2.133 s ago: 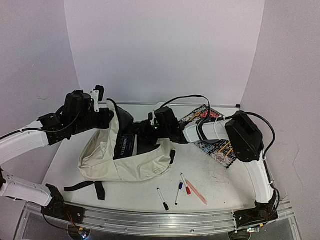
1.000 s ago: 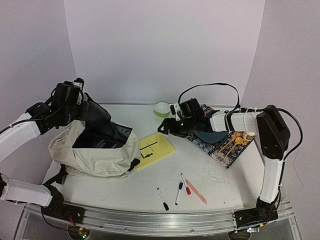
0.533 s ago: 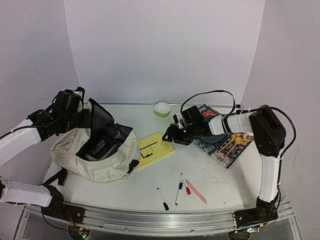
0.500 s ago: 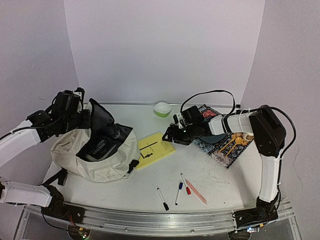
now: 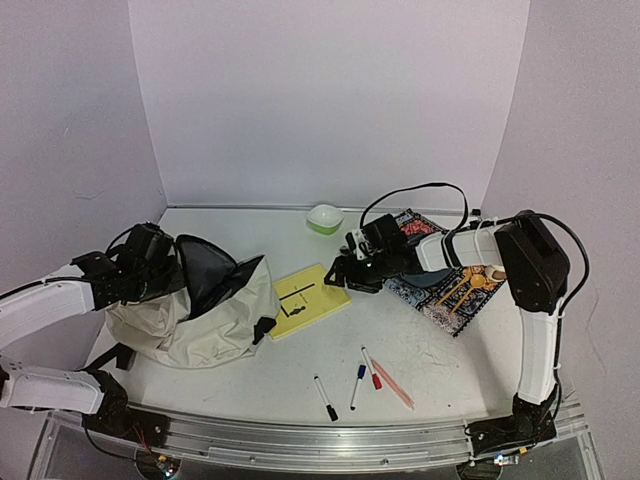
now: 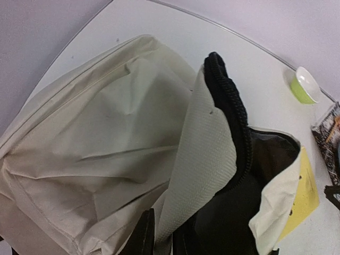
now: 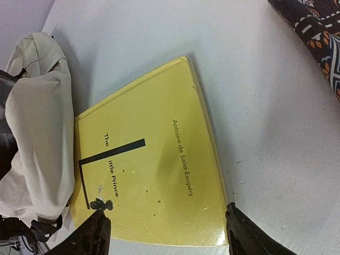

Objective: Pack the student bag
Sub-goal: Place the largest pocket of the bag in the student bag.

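Resting now on the left of the bench, just as half a second back: student bag, dark mouth gaping toward the yellow Little Prince book. Pinched at the rim flap by the left tool, narrow, cream fabric between its fingers (possibly beginning to let go; hard to tell). Held still meanwhile at the book's right end: right tool, spread wide, a finger beside each corner, nothing clamped yet. Judging from this: opening done, loading next. Probably time to close on the book and carry it left into the mouth. Left out on the bench: patterned placemat, markers, pink pencil, green bowl.
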Robot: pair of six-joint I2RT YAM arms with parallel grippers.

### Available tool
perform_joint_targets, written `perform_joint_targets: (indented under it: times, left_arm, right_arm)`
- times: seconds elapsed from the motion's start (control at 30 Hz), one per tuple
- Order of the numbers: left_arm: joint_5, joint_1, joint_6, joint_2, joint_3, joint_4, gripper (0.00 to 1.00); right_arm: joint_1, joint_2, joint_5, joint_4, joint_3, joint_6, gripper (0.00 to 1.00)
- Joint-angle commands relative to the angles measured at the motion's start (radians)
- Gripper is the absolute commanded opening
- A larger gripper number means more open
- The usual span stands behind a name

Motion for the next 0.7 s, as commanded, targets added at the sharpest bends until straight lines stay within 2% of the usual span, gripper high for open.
perform_joint_targets:
  times: [0.0,0.23,0.4,0.67]
  left_arm:
    - [-0.115,0.03,-0.117,0.068,-0.024,0.046,0.16]
    - [-0.201,0.088,-0.075,0.198,0.012,0.072,0.35]
    - [-0.195,0.111,-0.015,0.264,0.077,0.07,0.56]
    - [-0.128,0.111,0.146,0.197,0.251,0.019,0.8]
  right_arm:
    - [-0.003,-0.005,-0.018,0.007,-0.016,-0.017,0.75]
    - [-0.002,-0.015,-0.018,0.013,-0.029,-0.023,0.75]
    - [-0.003,-0.023,-0.013,0.013,-0.029,-0.028,0.75]
    - [-0.011,-0.019,-0.015,0.012,-0.028,-0.03,0.75]
